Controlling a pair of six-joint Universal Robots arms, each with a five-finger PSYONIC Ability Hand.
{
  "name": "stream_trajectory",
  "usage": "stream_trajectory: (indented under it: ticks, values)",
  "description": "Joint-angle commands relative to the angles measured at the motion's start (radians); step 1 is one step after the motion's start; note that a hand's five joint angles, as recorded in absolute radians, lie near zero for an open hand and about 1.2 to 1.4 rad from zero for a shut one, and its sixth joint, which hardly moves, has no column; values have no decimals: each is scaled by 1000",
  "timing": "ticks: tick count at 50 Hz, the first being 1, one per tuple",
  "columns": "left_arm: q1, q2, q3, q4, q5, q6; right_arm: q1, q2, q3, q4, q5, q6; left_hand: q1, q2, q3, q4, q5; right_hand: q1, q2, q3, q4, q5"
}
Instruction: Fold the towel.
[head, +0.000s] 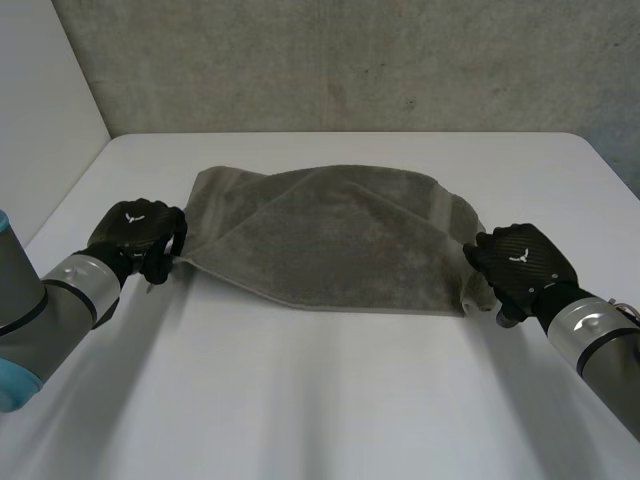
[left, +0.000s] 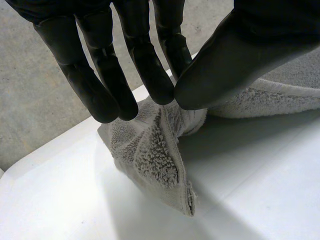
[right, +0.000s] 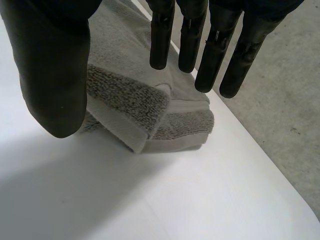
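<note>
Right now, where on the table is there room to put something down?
The big bare stretch of table in front of the towel, between the two arms, is free. So is the far strip behind the towel. The towel's ends are crowded: the left hand and right hand sit there.

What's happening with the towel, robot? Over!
Left hand pinching a corner of the grey terry towel. Right hand open over the opposite corner. Towel loosely folded on white table. Nothing blocking.
</note>
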Motion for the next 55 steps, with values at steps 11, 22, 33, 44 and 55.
stream_trajectory:
  ticks: [11, 22, 33, 44, 55]
  values:
    - [6, 0, 0, 0, 0, -14, 105, 27, 45, -136, 58, -29, -161, -188, -203, -198, -383, -25, -39, -35, -34, 9]
    - [6, 0, 2, 1, 0, -12, 194, 153, 15, -221, 189, -273, -166, -194, -209, -204, -389, 17, 2, 6, 7, 50]
    - [6, -2, 3, 1, 0, -14, 235, 222, -32, -235, 244, -345, -166, -194, -209, -204, -389, 389, 375, 379, 380, 423]
    - [9, -8, 3, 9, 0, -12, 197, 115, -28, -308, 304, -317, -172, -200, -214, -210, -395, 920, 905, 909, 911, 953]
    - [12, -38, 5, 21, 3, -5, 36, 47, -63, -216, 270, 31, -530, -558, -572, -567, -753, 920, 905, 909, 911, 953]
